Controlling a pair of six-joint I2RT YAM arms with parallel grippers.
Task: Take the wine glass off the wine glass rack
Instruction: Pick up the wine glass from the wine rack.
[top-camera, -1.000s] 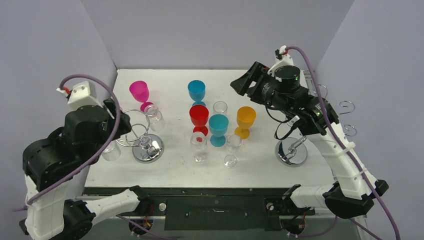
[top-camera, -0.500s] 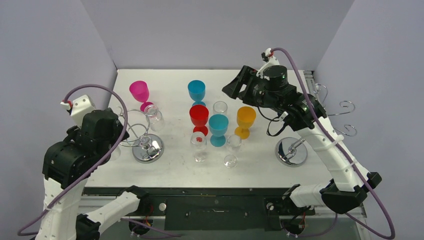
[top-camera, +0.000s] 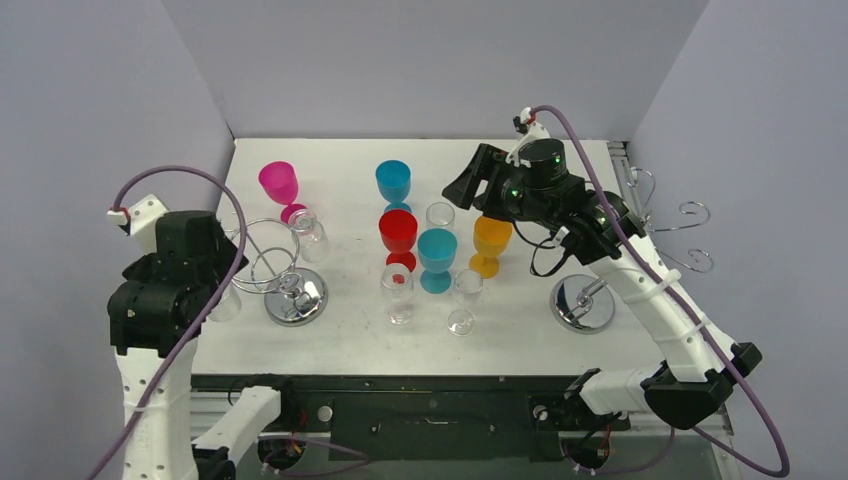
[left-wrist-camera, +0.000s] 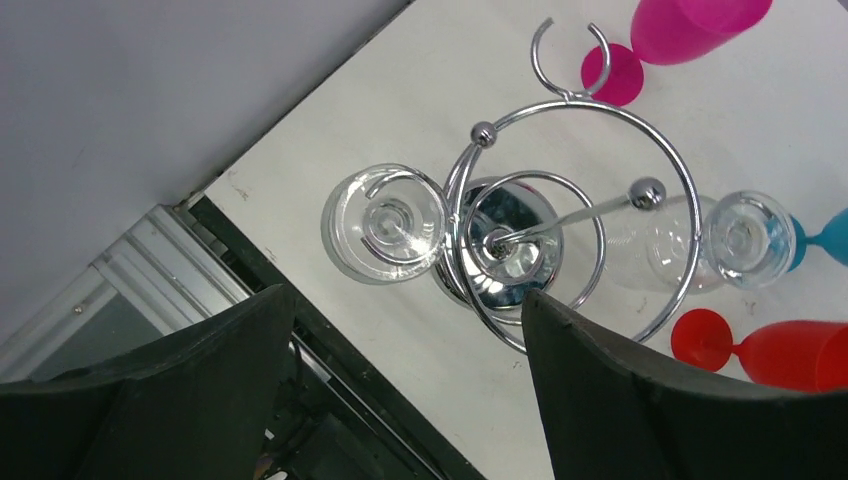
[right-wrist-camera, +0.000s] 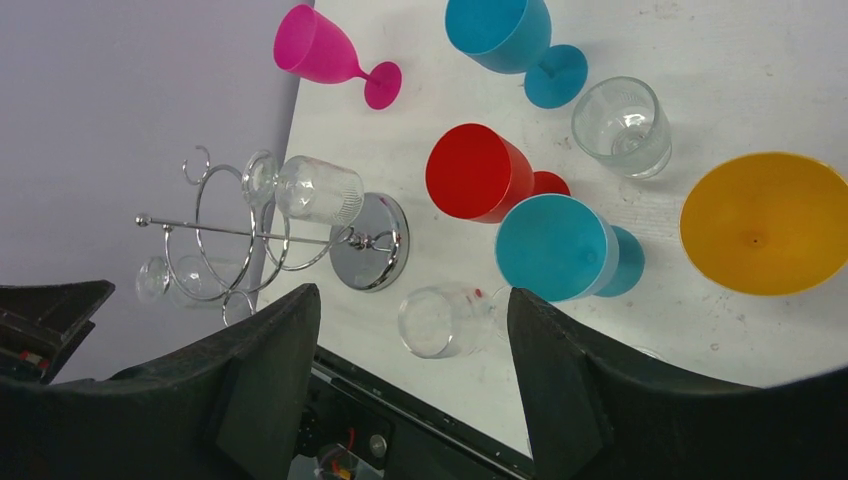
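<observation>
The chrome wine glass rack (left-wrist-camera: 560, 180) stands on its round base (top-camera: 297, 297) at the table's left. One clear wine glass (left-wrist-camera: 385, 222) hangs from a hook on its near-left side, also seen as the wine glass (top-camera: 222, 300) in the top view. A second clear glass (left-wrist-camera: 745, 238) hangs on the far side of the rack. My left gripper (left-wrist-camera: 408, 295) is open just left of the rack, about level with its top, with nothing between its fingers. My right gripper (right-wrist-camera: 412, 292) is open too, up over the middle of the table, above the standing glasses.
Blue, red (top-camera: 398, 235), teal (top-camera: 437, 250) and orange (top-camera: 492, 238) goblets stand mid-table with several clear glasses (top-camera: 397, 290), and a pink goblet at the back left. A second rack's base (top-camera: 583, 303) sits at the right, its hooks (top-camera: 690, 215) bare. The table's near edge (left-wrist-camera: 330, 340) lies under my left gripper.
My left arm has come down and pulled back to the left while its jaws opened wider. My right arm has swung left towards the middle of the table, still open.
</observation>
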